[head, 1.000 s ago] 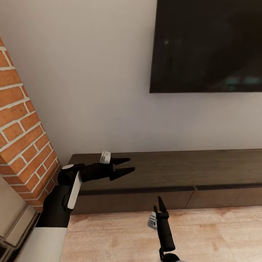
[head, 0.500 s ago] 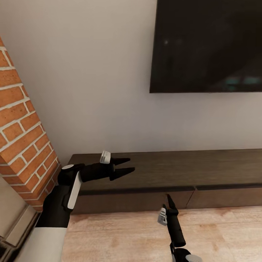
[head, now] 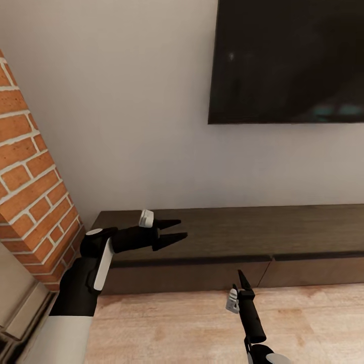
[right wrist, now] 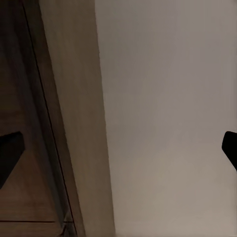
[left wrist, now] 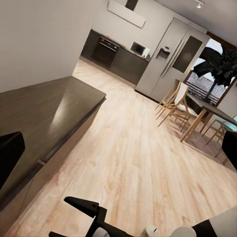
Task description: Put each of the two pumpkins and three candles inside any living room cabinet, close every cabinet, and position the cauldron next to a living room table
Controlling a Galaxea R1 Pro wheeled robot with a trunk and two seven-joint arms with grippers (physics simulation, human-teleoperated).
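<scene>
Left claw point(head: 174, 229) hangs released and empty, fingers spread, over the floor in front of the cabinet point(head: 263, 235). Right claw point(head: 242, 279) sits lower, just in front of the closed drawer fronts; it's open too.

Black arms with white panels end in pointed black claws point(head: 172, 232).
</scene>
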